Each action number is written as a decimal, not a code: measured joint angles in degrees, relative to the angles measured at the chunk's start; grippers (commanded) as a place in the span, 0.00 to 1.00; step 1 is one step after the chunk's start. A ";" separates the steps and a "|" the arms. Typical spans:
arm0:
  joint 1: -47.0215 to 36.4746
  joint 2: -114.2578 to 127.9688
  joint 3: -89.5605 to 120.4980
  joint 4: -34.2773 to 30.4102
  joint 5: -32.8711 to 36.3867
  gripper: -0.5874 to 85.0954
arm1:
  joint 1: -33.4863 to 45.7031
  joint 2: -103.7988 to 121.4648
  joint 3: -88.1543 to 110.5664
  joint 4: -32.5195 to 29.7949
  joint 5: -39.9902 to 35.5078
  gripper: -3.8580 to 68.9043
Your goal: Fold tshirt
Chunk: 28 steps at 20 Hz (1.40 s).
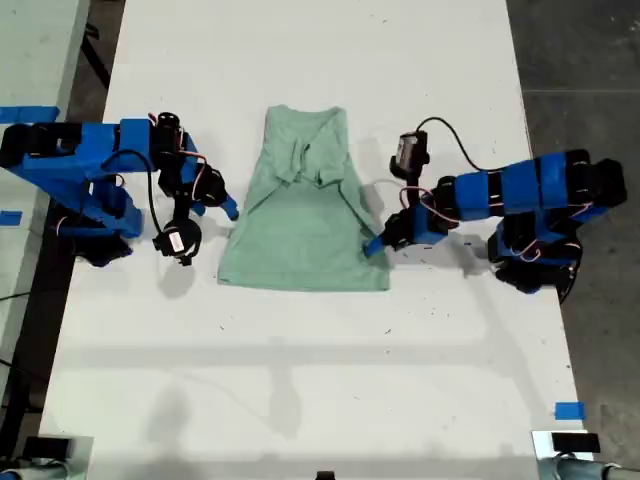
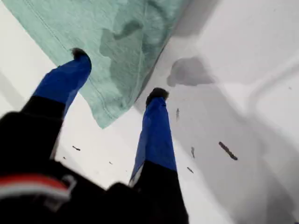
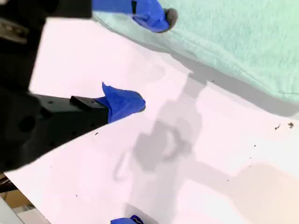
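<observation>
Lying lengthwise, the tshirt (image 1: 303,205) points up the exterior view; both grippers gape.

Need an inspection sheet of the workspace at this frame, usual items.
Surface: white table, small dark specks, shadows.
Job's things: tshirt lies mid-table between the two arms, its sides already folded inward near the far end.
Clutter: blue tape near the table's edge at the exterior view's right; more blue tape at the view's left edge.
Grippers: my first gripper is open, one finger over a tshirt corner. My second gripper is open, one fingertip at the tshirt's edge.
Cables: black cable loops above the arm at the exterior view's right. Another cable hangs on the other arm. Neither lies on the tshirt.
Surroundings: grey floor beside the table; nobody seen.
</observation>
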 measured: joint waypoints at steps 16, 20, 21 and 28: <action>0.00 0.09 1.76 -0.70 -0.44 0.22 | -2.72 -10.46 -22.15 14.06 0.18 0.03; 0.00 0.53 1.76 -0.70 -0.79 0.21 | -3.34 -15.47 -35.77 15.91 0.18 0.03; 0.00 0.53 1.76 -0.70 -0.79 0.21 | -3.43 -18.37 -38.32 14.68 0.26 0.03; 0.00 0.53 1.76 -0.70 -0.79 0.21 | -3.43 -45.88 -55.11 5.36 2.02 0.22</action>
